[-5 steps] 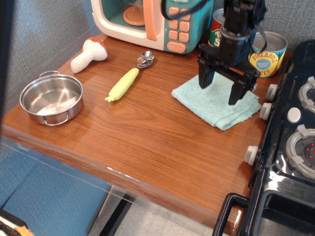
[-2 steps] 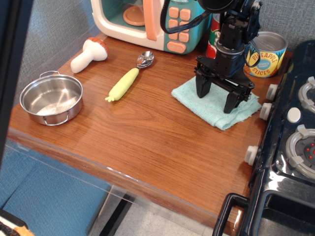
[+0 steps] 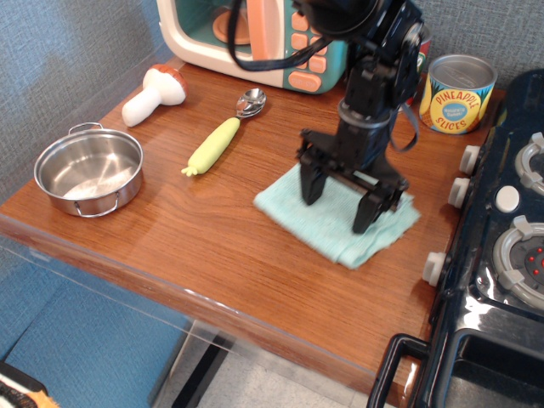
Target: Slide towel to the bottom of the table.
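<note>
Both fingertips (image 3: 313,189) on towel (image 3: 333,229)

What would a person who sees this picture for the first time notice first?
Probably the black gripper, standing open with both fingers pressed on the light-teal towel right of the table's middle. Next, the colourful toy microwave at the back edge and the shiny steel pot at the left.

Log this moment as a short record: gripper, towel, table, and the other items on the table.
gripper: open, both fingers pressed down on the towel
towel: light teal, lying flat on the table, right of centre
table: reddish-brown wood grain
pot: steel, empty, at the left edge
spoon: yellow-green handle, lying left of the towel
pineapple can: upright, back right
toy mushroom: lying at back left
</note>
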You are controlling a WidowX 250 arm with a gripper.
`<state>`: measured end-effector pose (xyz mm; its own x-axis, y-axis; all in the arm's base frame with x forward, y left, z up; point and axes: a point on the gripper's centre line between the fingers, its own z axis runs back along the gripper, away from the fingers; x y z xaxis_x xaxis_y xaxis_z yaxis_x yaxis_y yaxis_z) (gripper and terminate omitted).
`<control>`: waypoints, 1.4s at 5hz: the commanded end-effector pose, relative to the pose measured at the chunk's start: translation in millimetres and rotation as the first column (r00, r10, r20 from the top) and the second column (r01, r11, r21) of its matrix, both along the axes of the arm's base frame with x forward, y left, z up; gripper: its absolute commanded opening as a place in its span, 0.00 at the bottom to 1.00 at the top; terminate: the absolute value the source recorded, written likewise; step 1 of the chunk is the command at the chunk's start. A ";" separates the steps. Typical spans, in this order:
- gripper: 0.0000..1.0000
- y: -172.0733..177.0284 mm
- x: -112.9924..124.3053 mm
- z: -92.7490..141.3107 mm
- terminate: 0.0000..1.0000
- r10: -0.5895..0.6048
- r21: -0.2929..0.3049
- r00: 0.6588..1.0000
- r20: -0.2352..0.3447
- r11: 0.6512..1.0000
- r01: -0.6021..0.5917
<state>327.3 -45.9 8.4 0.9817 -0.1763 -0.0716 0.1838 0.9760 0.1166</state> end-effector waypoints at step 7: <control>1.00 1.7 -72.3 102.8 0.00 0.026 -0.159 0.983 0.184 0.987 0.004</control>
